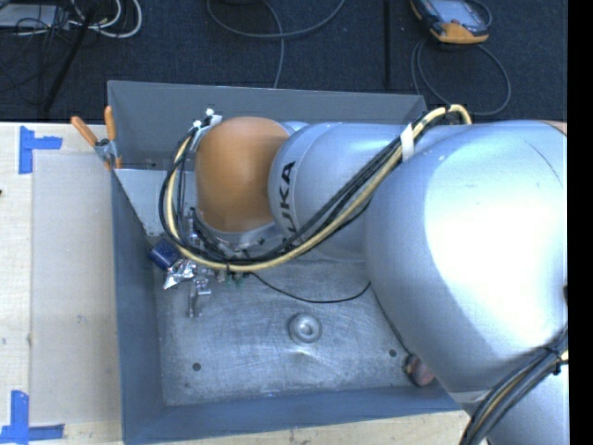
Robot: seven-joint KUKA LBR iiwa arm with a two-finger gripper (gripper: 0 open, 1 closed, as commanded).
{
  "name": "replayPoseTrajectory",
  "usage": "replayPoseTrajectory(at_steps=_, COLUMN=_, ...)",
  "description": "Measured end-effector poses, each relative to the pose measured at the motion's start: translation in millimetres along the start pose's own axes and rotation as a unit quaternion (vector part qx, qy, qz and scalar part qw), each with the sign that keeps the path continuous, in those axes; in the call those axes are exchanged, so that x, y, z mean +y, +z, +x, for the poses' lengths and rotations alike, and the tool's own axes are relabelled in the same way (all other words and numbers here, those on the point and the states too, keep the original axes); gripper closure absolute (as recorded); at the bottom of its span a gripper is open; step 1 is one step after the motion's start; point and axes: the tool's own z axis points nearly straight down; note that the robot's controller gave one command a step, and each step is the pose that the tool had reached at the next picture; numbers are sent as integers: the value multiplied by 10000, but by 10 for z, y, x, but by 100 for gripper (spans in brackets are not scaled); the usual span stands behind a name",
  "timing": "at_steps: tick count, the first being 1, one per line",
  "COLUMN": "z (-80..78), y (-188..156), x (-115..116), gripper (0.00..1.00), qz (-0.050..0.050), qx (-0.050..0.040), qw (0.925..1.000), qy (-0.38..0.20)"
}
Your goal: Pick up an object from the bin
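Observation:
My gripper (196, 293) pokes out below the orange wrist cover, low over the bin's left part near the left wall. A small blue object (162, 251) lies against the left wall, right beside the gripper. A crinkled silvery piece (179, 273) lies just below the blue object and touches the gripper's left side; whether it is held is hidden. A round silvery disc (304, 327) rests on the bin floor to the gripper's right, apart from it.
The arm covers the bin's back and right parts. A small pinkish-brown thing (418, 371) peeks out from under the arm at the front right corner. Bare floor shows along the front of the bin.

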Motion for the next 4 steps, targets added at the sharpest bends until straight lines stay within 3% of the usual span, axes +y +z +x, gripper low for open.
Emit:
replayPoseTrajectory(at_steps=1, z=-18, y=-53, x=4, gripper=100, qz=-14, qx=-20, qw=10000, qy=26)
replayPoseTrajectory(at_steps=2, z=76, y=-404, x=-7, gripper=100, qz=11, qx=51, qw=9998, qy=-192)
replayPoseTrajectory(at_steps=3, z=-24, y=-23, x=-403, gripper=100, qz=-50, qx=34, qw=9993, qy=-378)
replayPoseTrajectory(at_steps=4, z=112, y=-1620, x=-541, gripper=100, qz=5, qx=26, qw=9992, qy=-387)
